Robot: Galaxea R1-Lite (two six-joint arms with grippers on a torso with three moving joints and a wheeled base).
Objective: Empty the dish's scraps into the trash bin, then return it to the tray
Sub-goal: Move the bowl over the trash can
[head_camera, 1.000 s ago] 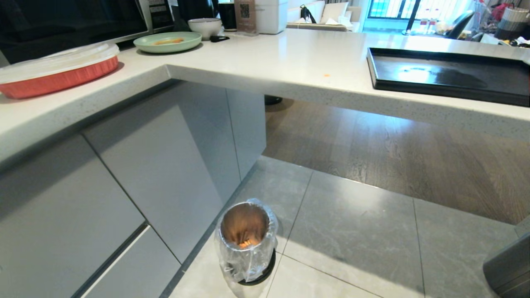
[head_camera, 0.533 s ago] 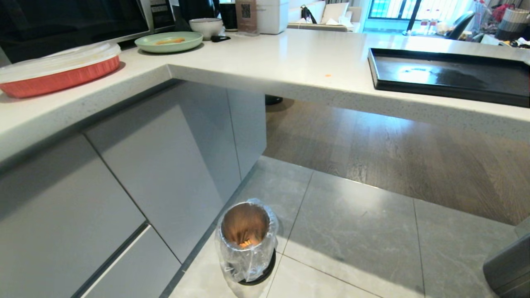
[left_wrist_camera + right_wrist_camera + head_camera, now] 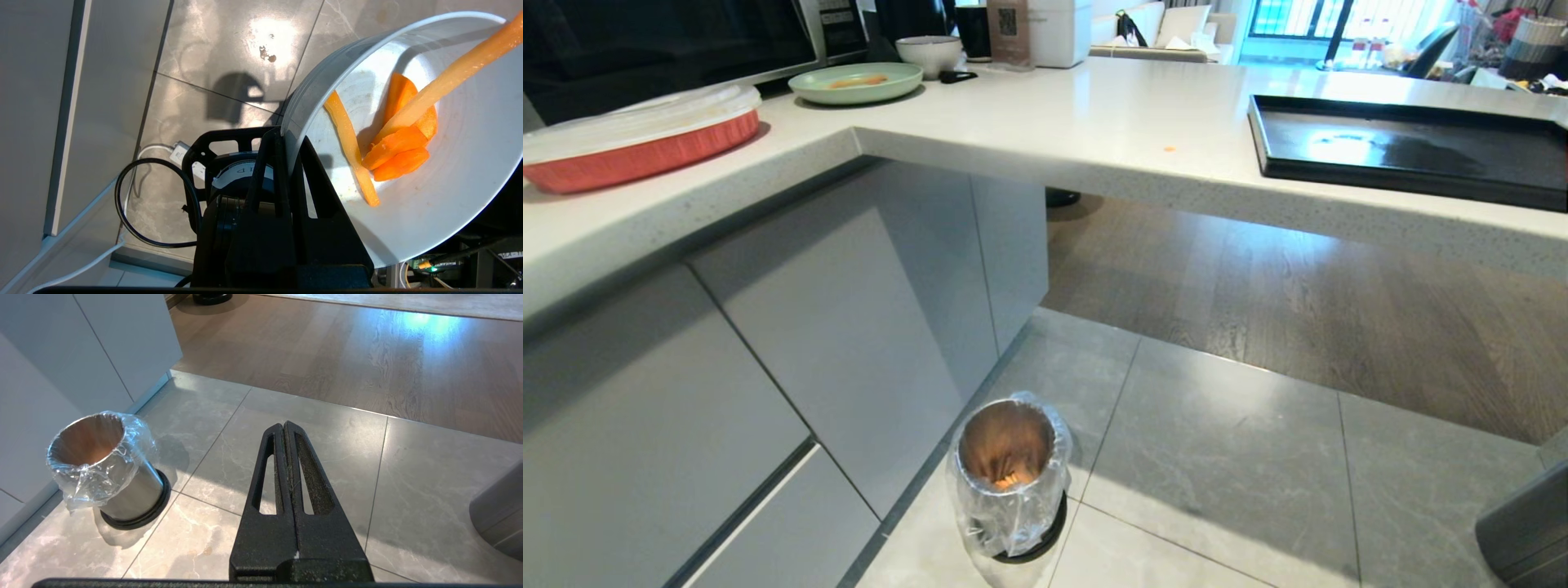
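Scraps (image 3: 392, 143) sit in the tilted dish (image 3: 429, 212), which the left hand (image 3: 286, 143) pinches by its rim. Only bare floor (image 3: 212, 61) shows under the hand, not the trash bin (image 3: 1010, 482), so tipping now could spill them.

- Small cylindrical trash bin (image 3: 1010, 482), coppery-brown inside, lined with a clear crinkled plastic bag, standing on a black round base on the grey tiled floor (image 3: 1225, 482) beside the grey cabinet fronts (image 3: 849, 327); a few orange scraps (image 3: 1009, 480) lie inside it.
- Large flat rectangular glossy black tray (image 3: 1409, 151) with a low rim, on the right of the pale speckled desk (image 3: 1054, 122), nothing on it.
- Tiny orange crumb (image 3: 1169, 149) on the desk, left of the tray.
- Large flat pale green plate (image 3: 856, 82) and dull grey-white bowl (image 3: 929, 54) at the far left corner.
- Red oval baking dish (image 3: 637, 139) under a clear lid, at the near left.
- Dark grey cylinder (image 3: 1523, 531) at the lower right edge.
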